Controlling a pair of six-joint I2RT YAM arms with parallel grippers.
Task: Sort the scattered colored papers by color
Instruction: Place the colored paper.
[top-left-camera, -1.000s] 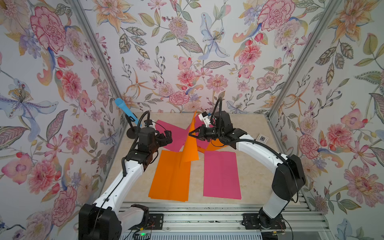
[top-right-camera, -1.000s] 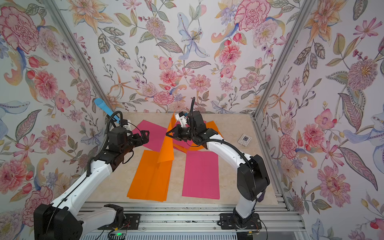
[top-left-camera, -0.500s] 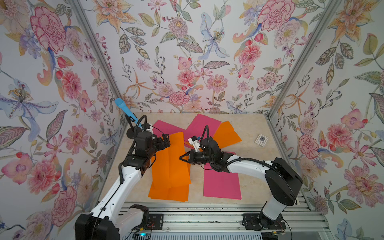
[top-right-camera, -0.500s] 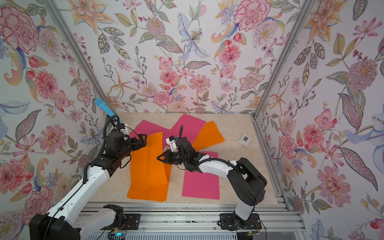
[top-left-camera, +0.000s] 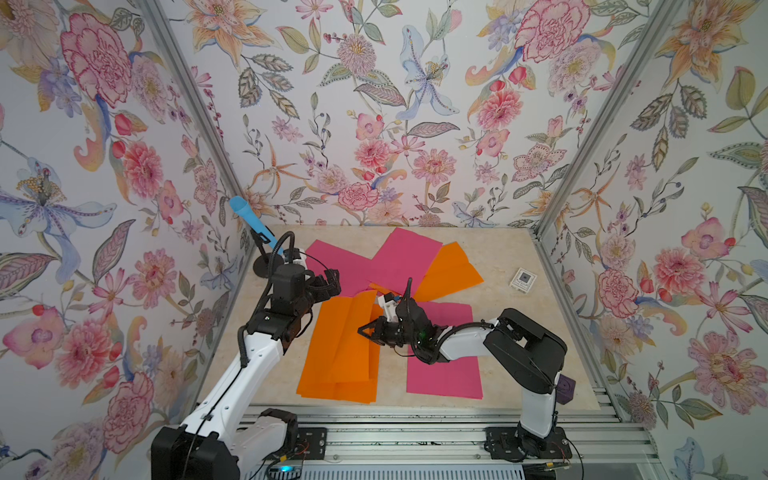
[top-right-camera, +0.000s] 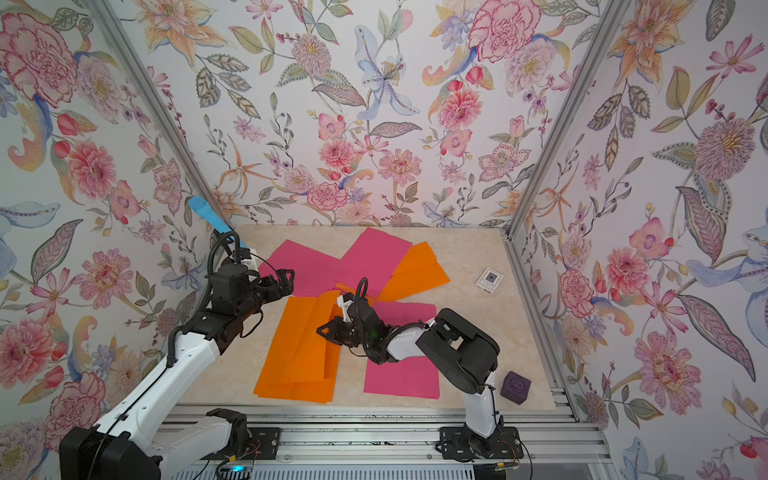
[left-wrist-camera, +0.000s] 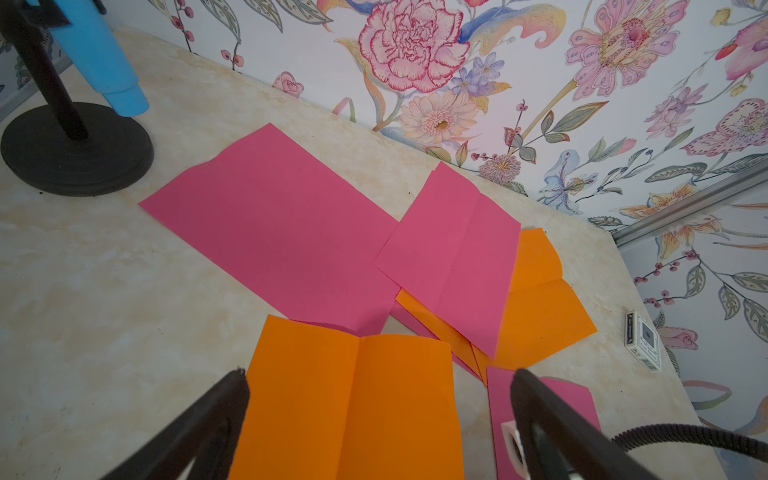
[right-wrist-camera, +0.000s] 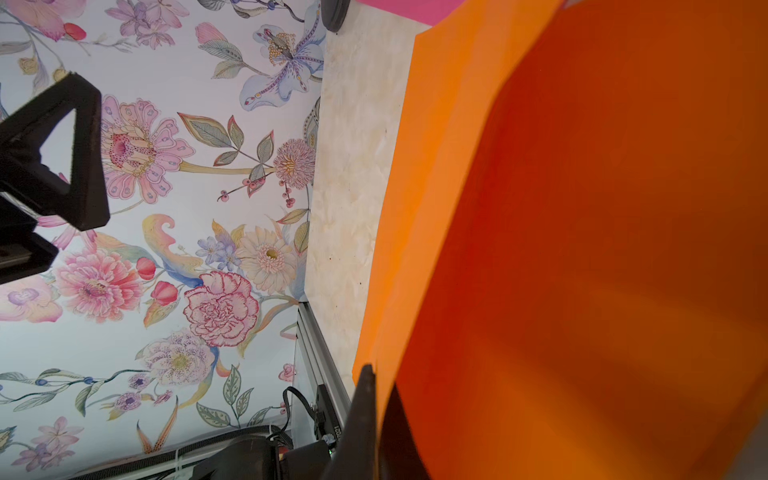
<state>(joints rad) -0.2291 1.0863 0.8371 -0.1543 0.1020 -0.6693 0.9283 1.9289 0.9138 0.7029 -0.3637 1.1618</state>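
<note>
Both top views and both wrist views, bimanual cell with floral walls. At far left a blue tube (top-left-camera: 248, 216) sits on a black round-based stand (left-wrist-camera: 77, 149).

The left arm (top-left-camera: 249, 361) rises from the near rail, its white link stretched forward and its wrist turned toward the centre. The left gripper (top-left-camera: 332, 279) hangs above the table (top-left-camera: 511, 332) over the near edge of the left pink sheet (top-left-camera: 332, 262). Its jaws are spread wide with nothing between them; the wrist view shows the two fingers (left-wrist-camera: 239, 380) well apart.

Beside it, at near left, lies the lower orange sheet (top-left-camera: 332, 391). The held orange sheet (top-left-camera: 345, 332) lies over it, its right edge curled up off the stack.

The right gripper (top-left-camera: 366, 330) points leftward, clenched on that raised edge; in the wrist view the orange paper (right-wrist-camera: 582, 249) passes out from between the closed fingers. The right arm (top-left-camera: 523, 349) stands at the near right, its elbow folded sharply and its white forearm running low across the near pink sheet (top-left-camera: 444, 376).

Farther back, the middle pink sheet (top-left-camera: 409, 253) overlaps the far orange sheet (top-left-camera: 455, 272).

Toward the right wall lie a small white card with a dark square (top-left-camera: 523, 281) and, near the front corner, a purple cube (top-right-camera: 515, 387).
</note>
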